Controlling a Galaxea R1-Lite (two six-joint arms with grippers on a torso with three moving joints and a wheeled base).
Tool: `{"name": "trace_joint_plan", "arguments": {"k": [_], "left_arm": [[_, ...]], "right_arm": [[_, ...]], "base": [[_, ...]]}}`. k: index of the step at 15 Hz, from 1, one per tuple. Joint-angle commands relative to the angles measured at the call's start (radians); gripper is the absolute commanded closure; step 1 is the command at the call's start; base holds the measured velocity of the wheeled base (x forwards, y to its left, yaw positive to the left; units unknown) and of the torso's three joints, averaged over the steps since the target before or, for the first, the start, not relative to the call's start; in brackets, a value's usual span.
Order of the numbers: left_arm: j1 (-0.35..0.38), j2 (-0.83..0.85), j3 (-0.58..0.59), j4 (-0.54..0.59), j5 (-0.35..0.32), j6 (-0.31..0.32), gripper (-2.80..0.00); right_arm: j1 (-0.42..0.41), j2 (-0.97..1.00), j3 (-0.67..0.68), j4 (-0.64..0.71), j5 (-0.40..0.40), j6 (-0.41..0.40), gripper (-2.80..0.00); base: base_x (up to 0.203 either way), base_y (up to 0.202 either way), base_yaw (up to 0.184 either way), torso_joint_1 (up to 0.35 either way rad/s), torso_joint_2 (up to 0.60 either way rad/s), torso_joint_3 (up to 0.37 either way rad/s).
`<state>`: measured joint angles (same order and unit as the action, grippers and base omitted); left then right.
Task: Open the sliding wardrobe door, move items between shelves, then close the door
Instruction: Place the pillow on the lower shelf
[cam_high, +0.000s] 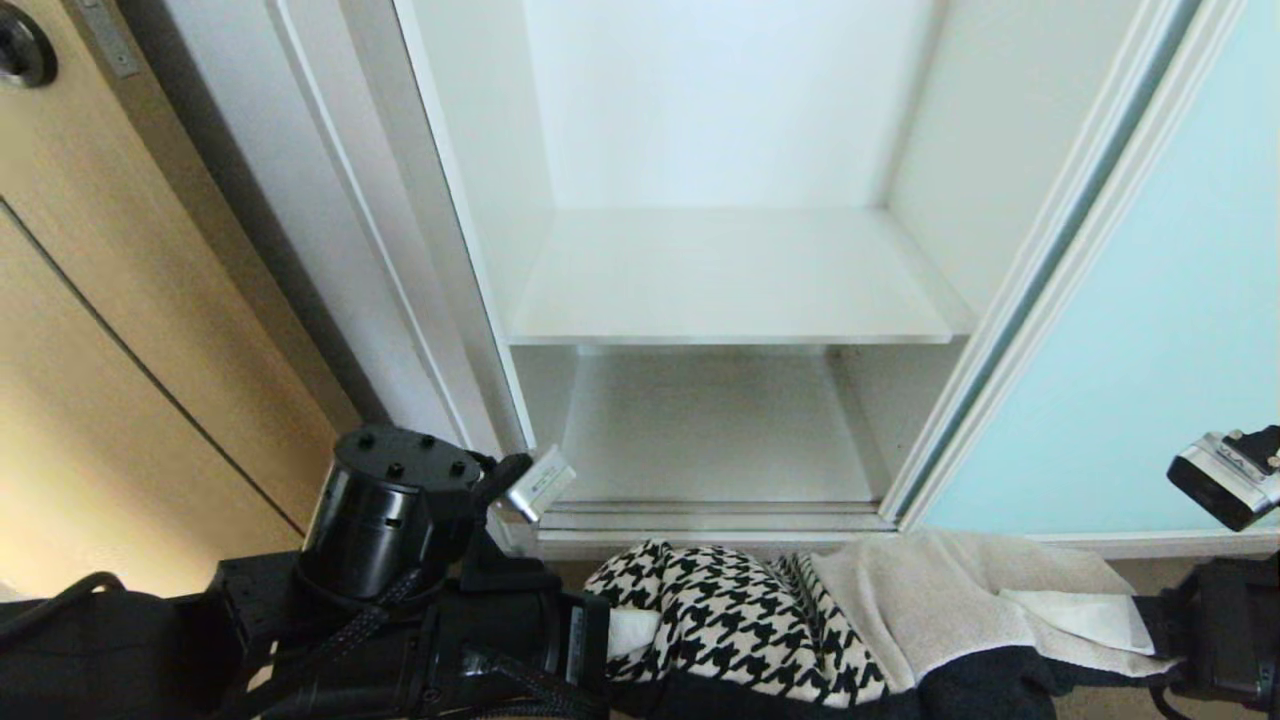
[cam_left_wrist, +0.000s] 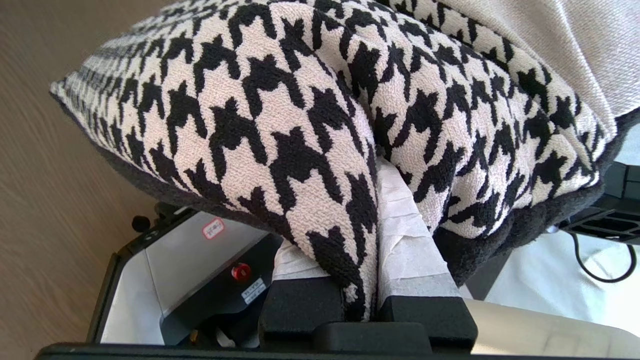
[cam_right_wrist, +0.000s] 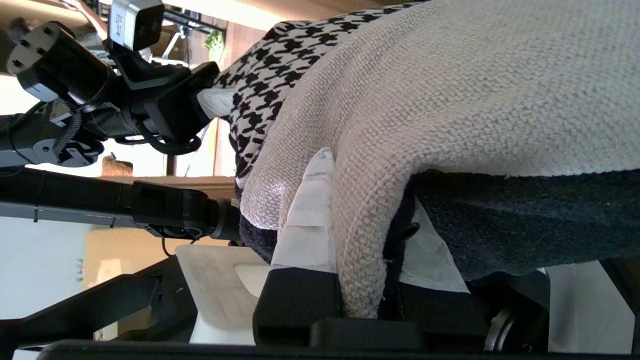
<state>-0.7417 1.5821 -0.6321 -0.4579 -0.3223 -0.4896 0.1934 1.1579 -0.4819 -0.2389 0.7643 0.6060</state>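
The square cushion (cam_high: 800, 620), soft cloth with a black-and-white houndstooth part and a cream woven part, is held up in the air between the two grippers with its long side going left to right, low in front of the wardrobe. There is one cushion. The left gripper (cam_left_wrist: 372, 300) has its fingers (cam_left_wrist: 410, 250) pinched tight on the houndstooth end. The right gripper (cam_right_wrist: 370, 295) pinches the cream end. Two plain white shelves (cam_high: 735, 280) show inside. The frosted pale aqua glass sliding door (cam_high: 1150, 330) stands at the right.
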Motion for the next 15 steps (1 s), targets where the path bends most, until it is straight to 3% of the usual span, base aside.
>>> {"name": "trace_joint_plan", "arguments": {"k": [1,7,15], "left_arm": [[0.001,0.003,0.0,-0.008,-0.002,-0.003,0.0],[-0.005,0.028,0.021,-0.029,0.08,-0.007,0.0],[-0.005,0.022,0.042,-0.03,0.086,-0.006,0.0]], "right_arm": [[0.001,-0.004,0.002,-0.002,0.001,0.003,0.0],[0.012,-0.008,0.012,0.0,0.003,0.002,0.0],[0.041,0.023,0.005,-0.002,0.001,0.005,0.0]], "base": [[-0.163,0.0,0.0,-0.001,0.0,0.002],[-0.017,0.0,-0.002,-0.001,0.0,0.002],[0.0,0.0,0.0,0.0,0.0,0.0]]}}
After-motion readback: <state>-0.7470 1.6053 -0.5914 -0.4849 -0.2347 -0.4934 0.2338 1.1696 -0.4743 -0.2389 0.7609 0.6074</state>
